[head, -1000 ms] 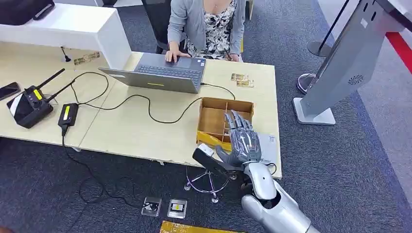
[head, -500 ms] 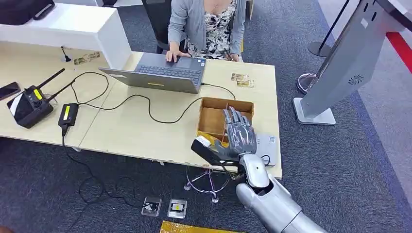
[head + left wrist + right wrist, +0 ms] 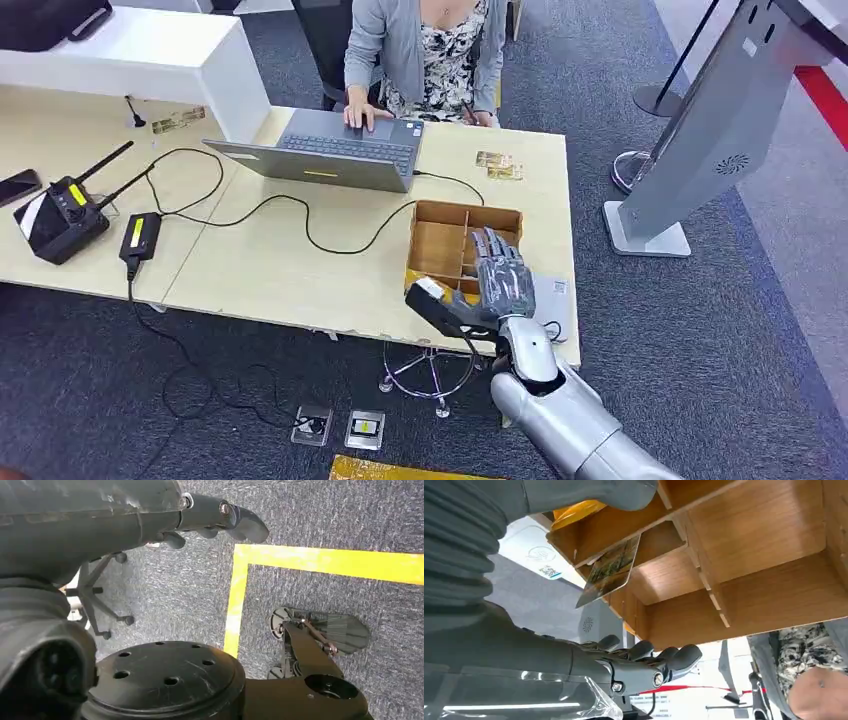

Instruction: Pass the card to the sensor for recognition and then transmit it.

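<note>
A picture card leans upright in a near compartment of the wooden divided box. My right hand hovers over the box's near right corner, fingers spread. In the right wrist view the thick thumb lies on one side of the card and the dark fingers on the other, neither touching it. The flat white sensor pad lies on the desk just right of the hand, and its printed face lies beside the box. My left hand hangs over the carpet, holding nothing.
A person types on a grey laptop at the desk's far side. Cables, a black radio and a power brick lie to the left. A grey kiosk stand rises on the right. Yellow floor tape crosses the carpet.
My right hand has edged forward and slightly right and sunk closer to the box. The person and the desk items are unchanged.
</note>
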You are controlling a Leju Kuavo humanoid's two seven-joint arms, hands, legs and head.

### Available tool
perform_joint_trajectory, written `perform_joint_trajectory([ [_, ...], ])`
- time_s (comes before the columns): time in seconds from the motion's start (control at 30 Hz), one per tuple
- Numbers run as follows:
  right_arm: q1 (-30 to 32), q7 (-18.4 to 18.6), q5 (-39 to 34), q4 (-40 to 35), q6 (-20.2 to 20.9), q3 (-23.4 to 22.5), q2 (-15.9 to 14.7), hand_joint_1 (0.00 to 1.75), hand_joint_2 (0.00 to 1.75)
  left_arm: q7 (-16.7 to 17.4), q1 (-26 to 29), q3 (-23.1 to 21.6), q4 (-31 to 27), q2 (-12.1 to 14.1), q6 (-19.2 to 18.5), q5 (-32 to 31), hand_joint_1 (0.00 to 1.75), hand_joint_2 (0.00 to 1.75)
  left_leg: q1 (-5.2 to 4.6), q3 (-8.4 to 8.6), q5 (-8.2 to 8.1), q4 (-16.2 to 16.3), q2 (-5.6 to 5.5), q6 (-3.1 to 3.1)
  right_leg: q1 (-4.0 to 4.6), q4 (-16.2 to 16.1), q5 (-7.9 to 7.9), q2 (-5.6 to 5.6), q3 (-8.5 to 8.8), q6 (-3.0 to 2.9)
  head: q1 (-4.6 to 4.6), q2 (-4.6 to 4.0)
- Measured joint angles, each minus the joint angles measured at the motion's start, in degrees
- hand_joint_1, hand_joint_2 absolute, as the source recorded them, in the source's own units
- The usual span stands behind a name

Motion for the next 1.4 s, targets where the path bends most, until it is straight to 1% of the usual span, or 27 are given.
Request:
perform_joint_trajectory([
  [0.17,-0.83,-0.85,-1.18,1.62,-2.21,-0.09,-0.02,0.0,1.75,0.02,0.02,0.0,0.0,0.0,0.33,0.46,0.0,0.0,0.0,0.0,0.0,0.0,0.0,0.0,0.0,0.0,0.01,0.0,0.0,0.01,0.0,0.0],
  [0.3,-1.41,-0.87,-1.16,2.78,-2.97,-0.2,-0.11,0.0,1.75,0.04,0.02,0.0,0.0,0.0,0.44,0.51,0.0,0.0,0.0,0.0,0.0,0.0,0.0,0.0,0.0,0.0,0.01,0.0,0.0,0.02,-0.02,0.0],
  [0.53,-1.6,0.46,-0.96,4.24,-4.57,-1.09,-0.48,0.0,1.75,0.0,0.03,0.0,0.0,0.17,0.44,0.04,0.0,0.0,0.0,0.0,0.0,0.0,0.0,0.0,0.0,-0.01,0.01,0.01,-0.01,0.02,0.0,0.0],
  [0.73,-1.57,1.42,-0.61,5.25,-4.68,-1.66,-1.07,0.0,1.75,-0.09,0.05,0.0,0.02,0.44,0.13,-0.2,0.0,0.0,0.0,0.01,0.0,0.0,0.0,0.0,0.0,-0.01,0.01,0.02,-0.01,0.02,-0.02,0.0],
  [1.0,-1.56,1.49,0.07,6.34,-4.61,-2.05,-1.51,0.0,1.75,-0.09,0.06,0.0,0.02,0.48,0.26,-0.13,0.0,0.0,0.0,0.0,0.0,0.0,0.0,0.0,0.0,-0.01,0.02,0.01,-0.01,0.02,-0.02,0.0],
  [1.23,-1.58,-0.7,0.04,7.32,-4.59,-2.47,-1.38,0.0,1.75,-0.09,0.06,0.0,0.0,0.5,0.44,-0.02,0.0,0.0,0.0,0.0,0.0,0.0,0.0,0.0,0.0,-0.01,0.02,0.0,0.0,0.02,-0.02,0.0],
  [1.27,-1.58,-1.07,0.02,7.48,-4.57,-2.51,-1.35,0.05,1.75,-0.09,0.06,0.0,0.0,0.48,0.46,-0.02,0.0,0.0,0.0,0.0,0.0,0.0,0.0,0.0,0.0,-0.01,0.02,0.0,0.0,0.02,-0.02,0.0],
  [1.3,-1.59,-1.44,0.02,7.65,-4.46,-2.51,-1.27,0.4,1.75,-0.09,0.06,0.0,0.0,0.48,0.48,-0.02,0.0,0.0,0.0,-0.01,0.0,0.0,0.0,0.0,0.0,-0.01,0.02,0.0,0.0,0.02,0.0,0.0],
  [1.33,-1.6,-1.7,0.02,7.8,-4.35,-2.51,-1.25,0.87,1.75,-0.09,0.06,0.0,0.0,0.5,0.5,-0.02,0.0,0.0,0.0,-0.01,0.0,0.0,0.0,0.0,0.0,-0.01,0.02,0.0,0.0,0.02,-0.02,0.0],
  [1.37,-1.6,-2.01,-0.02,7.87,-4.31,-2.54,-1.22,1.75,1.75,-0.07,0.06,0.0,0.0,0.48,0.53,-0.02,0.0,0.0,0.0,-0.01,0.0,0.0,0.0,0.0,0.0,-0.01,0.02,0.0,0.0,0.02,-0.02,0.0],
  [1.4,-1.62,-2.32,-0.15,7.96,-4.22,-2.51,-1.22,1.75,1.75,-0.07,0.06,0.0,0.0,0.48,0.57,0.0,0.0,0.0,0.0,-0.01,0.0,0.0,0.0,0.0,0.0,-0.01,0.02,0.0,0.01,0.02,-0.02,0.0],
])
